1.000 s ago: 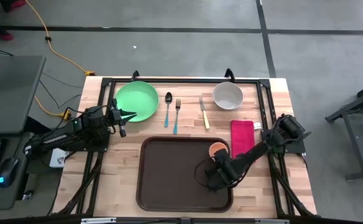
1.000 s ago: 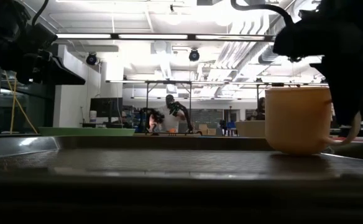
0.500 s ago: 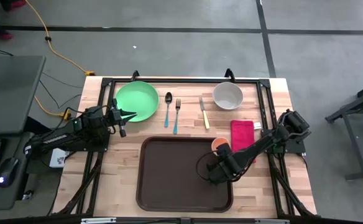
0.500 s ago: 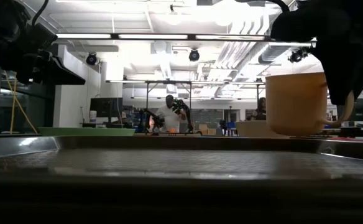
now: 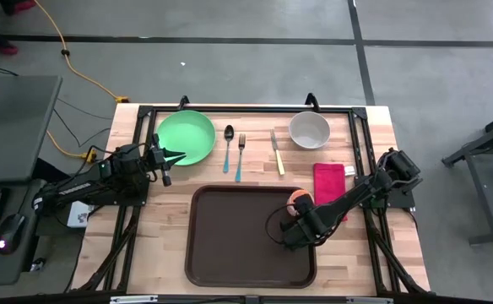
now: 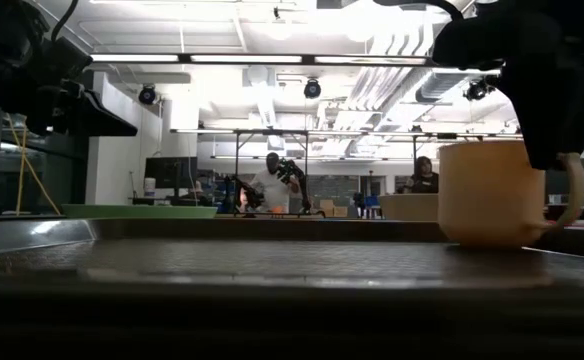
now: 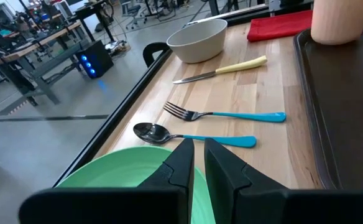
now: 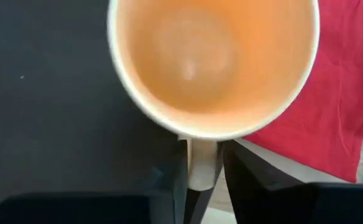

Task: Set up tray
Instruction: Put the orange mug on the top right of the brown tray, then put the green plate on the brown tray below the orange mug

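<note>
Lowered again after being lifted half a second ago, the orange mug (image 5: 297,201) is now sitting on the tray (image 5: 238,236) at its far right corner, beside the red napkin (image 5: 329,181). The right gripper (image 8: 200,177) is straddling the handle, fingers loosening. The left gripper (image 5: 173,155), fingers nearly together and empty, is hovering over the green plate (image 5: 187,135).

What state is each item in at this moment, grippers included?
tray: flat on the table, holding only the mug in its far right corner.
mug: upright, empty, resting on the tray.
right gripper: fingers either side of the mug handle, slightly apart.
left gripper: nearly closed, empty, over the green plate's edge.
green plate: empty.
white bowl: upright, empty.
red napkin: folded flat.
</note>
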`<control>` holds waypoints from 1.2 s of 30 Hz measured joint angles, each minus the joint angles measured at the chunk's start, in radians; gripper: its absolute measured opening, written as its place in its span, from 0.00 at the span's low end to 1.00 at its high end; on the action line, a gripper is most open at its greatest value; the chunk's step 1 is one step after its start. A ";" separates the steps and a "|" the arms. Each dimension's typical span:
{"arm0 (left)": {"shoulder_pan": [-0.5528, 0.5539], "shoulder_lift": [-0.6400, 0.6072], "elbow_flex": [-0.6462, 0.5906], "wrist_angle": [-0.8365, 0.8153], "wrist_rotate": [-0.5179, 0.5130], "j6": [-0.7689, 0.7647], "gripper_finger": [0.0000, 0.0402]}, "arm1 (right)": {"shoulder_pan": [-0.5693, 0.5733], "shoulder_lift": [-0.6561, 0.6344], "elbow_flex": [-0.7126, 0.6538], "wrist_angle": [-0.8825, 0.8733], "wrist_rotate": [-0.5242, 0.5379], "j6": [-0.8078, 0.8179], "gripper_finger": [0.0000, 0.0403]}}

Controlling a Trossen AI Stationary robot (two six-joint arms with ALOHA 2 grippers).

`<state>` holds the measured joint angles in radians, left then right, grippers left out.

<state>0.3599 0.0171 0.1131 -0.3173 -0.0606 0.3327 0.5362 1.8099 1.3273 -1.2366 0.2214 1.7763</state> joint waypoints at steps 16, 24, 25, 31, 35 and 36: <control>0.000 0.000 0.000 0.000 0.001 0.000 0.17 | -0.006 -0.056 -0.001 -0.031 0.009 -0.007 0.17; 0.000 0.000 0.000 0.000 0.001 0.000 0.17 | -0.012 -0.200 -0.001 0.006 0.101 -0.066 0.18; 0.000 0.000 0.000 0.000 0.001 0.000 0.17 | -0.018 -0.220 -0.001 0.021 0.122 -0.080 0.18; 0.000 0.000 0.000 0.000 0.001 -0.001 0.17 | -0.115 -0.364 -0.001 0.102 0.357 -0.255 0.18; 0.000 0.000 0.000 0.028 0.002 -0.066 0.17 | -0.219 -0.457 -0.001 0.182 0.476 -0.438 0.18; 0.000 0.000 0.000 0.036 0.001 -0.086 0.17 | -0.245 -0.479 -0.001 0.196 0.481 -0.487 0.18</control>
<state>0.3599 0.0170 0.1131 -0.2809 -0.0592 0.2468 0.2914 1.3305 1.3266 -1.0406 0.7023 1.2897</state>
